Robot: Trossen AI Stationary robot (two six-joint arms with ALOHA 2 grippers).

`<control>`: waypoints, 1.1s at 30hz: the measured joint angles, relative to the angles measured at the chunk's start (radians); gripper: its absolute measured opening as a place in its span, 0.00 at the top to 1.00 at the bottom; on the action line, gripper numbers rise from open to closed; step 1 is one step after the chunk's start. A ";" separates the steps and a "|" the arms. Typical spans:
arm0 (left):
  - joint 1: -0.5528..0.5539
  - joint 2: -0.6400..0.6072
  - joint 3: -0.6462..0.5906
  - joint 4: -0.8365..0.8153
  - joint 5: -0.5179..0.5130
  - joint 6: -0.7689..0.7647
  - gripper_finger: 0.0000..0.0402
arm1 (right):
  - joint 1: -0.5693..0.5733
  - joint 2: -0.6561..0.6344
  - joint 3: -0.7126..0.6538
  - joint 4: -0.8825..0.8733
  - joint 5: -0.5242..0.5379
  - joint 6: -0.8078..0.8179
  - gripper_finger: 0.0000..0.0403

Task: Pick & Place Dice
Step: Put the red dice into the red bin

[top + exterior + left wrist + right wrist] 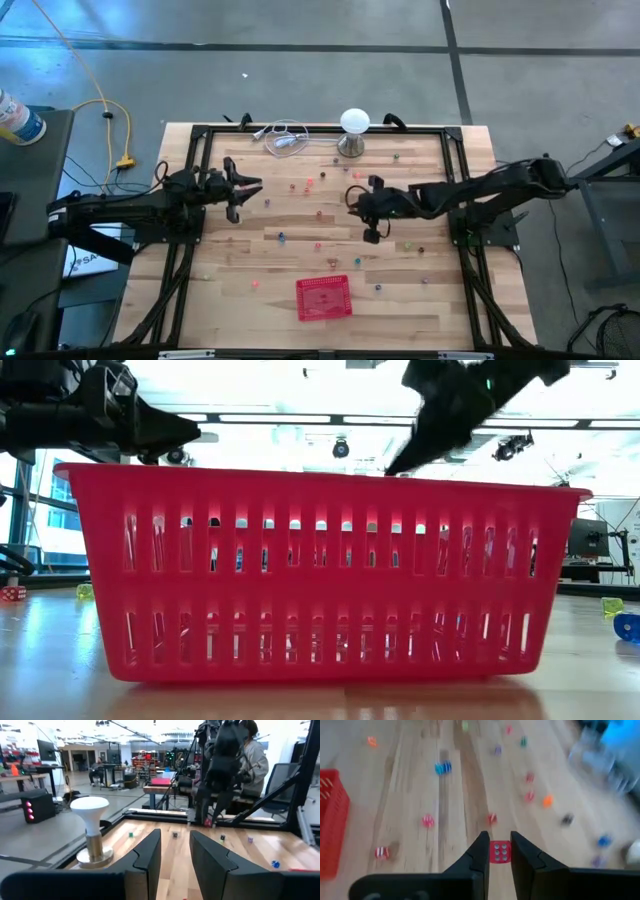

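Observation:
Small dice (pixel 319 245) in mixed colours lie scattered over the wooden table (pixel 420 300); some also show in the right wrist view (pixel 428 820). My right gripper (pixel 355 203) hangs above the table's middle, shut on one red die (pixel 500 852). It shows again in the low view, above the basket (pixel 440 420). The left gripper (pixel 245 195) waits at the table's left, raised and about level. Its fingers stand open with nothing between them (pixel 175 855). My right gripper pinches the red die between its two fingertips (pixel 482 851), on two opposite faces. A face with white pips (pixel 500 851) looks back toward the wrist. The fingers slant down from the table's right side. The die is lifted clear of the table.
A red mesh basket (pixel 323 297) stands near the table's front edge, in the middle, and fills the low view (pixel 320 575). A white ball-topped metal stand (pixel 354 130) is at the far edge. Cables (pixel 285 138) lie beside it. A person (pixel 252 755) sits beyond the table.

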 joint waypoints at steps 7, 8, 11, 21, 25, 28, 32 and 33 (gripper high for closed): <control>-0.085 0.103 0.000 -0.002 0.028 0.005 0.76 | 0.129 0.085 0.161 -0.107 0.116 0.013 0.92; -0.108 0.126 0.000 -0.002 0.028 0.006 0.76 | 0.149 0.108 0.190 -0.129 0.116 0.033 0.92; -0.186 0.192 0.000 0.010 0.004 0.006 0.76 | 0.216 0.192 0.268 -0.211 0.103 0.122 0.92; -0.436 0.287 0.000 0.062 -0.092 -0.008 0.76 | 0.414 0.394 0.379 -0.185 0.033 0.468 0.92; -0.521 0.287 0.000 0.064 -0.141 -0.036 0.76 | 0.447 0.460 0.380 -0.093 0.011 0.537 0.91; -0.573 0.287 0.000 0.065 -0.165 -0.040 0.76 | 0.441 0.511 0.380 -0.049 0.013 0.604 0.86; -0.620 0.287 0.000 0.068 -0.166 -0.036 0.76 | 0.418 0.561 0.379 0.010 0.018 0.677 0.76; -0.628 0.287 0.000 0.068 -0.166 -0.035 0.76 | 0.412 0.565 0.379 0.026 0.018 0.694 0.74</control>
